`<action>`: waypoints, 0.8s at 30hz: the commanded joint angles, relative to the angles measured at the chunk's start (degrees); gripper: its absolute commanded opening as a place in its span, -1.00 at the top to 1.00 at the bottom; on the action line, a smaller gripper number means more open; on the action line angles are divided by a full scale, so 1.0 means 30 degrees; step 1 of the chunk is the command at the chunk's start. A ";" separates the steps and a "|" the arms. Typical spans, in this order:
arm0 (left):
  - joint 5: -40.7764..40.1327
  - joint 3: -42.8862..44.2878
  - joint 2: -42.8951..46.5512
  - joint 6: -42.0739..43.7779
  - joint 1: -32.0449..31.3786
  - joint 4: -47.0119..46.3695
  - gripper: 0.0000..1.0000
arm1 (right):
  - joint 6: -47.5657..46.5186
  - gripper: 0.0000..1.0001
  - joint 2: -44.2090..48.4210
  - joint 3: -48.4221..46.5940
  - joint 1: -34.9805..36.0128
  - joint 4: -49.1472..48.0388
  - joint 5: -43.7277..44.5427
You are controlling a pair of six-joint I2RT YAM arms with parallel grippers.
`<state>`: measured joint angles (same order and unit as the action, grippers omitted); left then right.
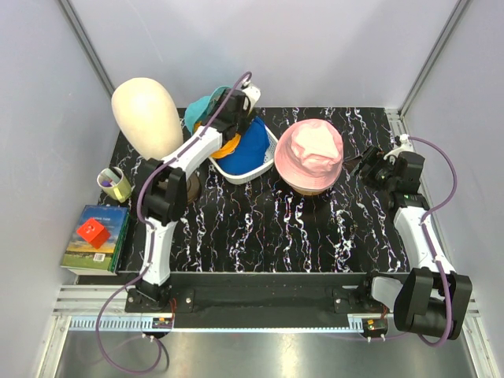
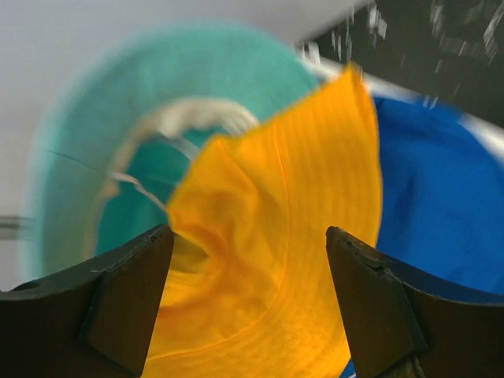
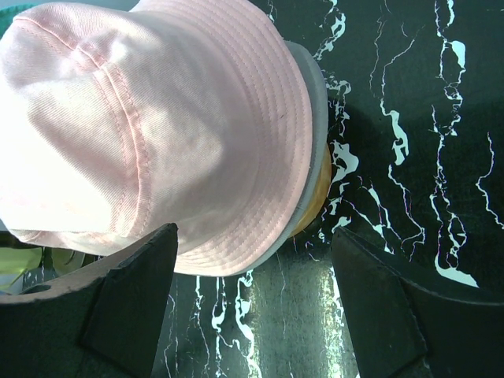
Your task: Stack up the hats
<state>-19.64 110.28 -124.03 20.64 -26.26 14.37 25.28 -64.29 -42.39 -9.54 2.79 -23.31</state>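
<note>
The left pincer is spread wide over the white basket. The orange-yellow hat lies crumpled between its two fingers, but they do not pinch it. I cannot tell if they touch it. The teal hat is behind the orange-yellow one, and the blue hat is beside it in the basket.

The right pincer is spread wide too and holds nothing. It is just beside the pink hat, out on the black table. A greyish brim peeks out under the pink hat.
</note>
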 commanded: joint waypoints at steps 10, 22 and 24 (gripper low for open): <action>0.4492 0.0537 -0.0876 -0.2455 0.1664 0.1391 -0.64 | -0.0047 -0.73 0.0220 0.0009 -0.0101 -0.0753 -0.0199; 0.6578 -0.2835 0.1823 -0.3952 0.1634 -0.0251 -0.73 | 0.0041 -0.73 -0.0190 0.0009 -0.0101 -0.0753 -0.0345; 0.6020 -0.2134 0.1121 -0.3894 0.1635 0.0507 -0.73 | 0.0041 -0.73 -0.0190 0.0009 -0.0101 -0.0782 -0.0345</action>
<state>-2.57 101.73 -121.56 10.17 -21.12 16.84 25.30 -64.79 -42.39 -9.54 2.81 -23.40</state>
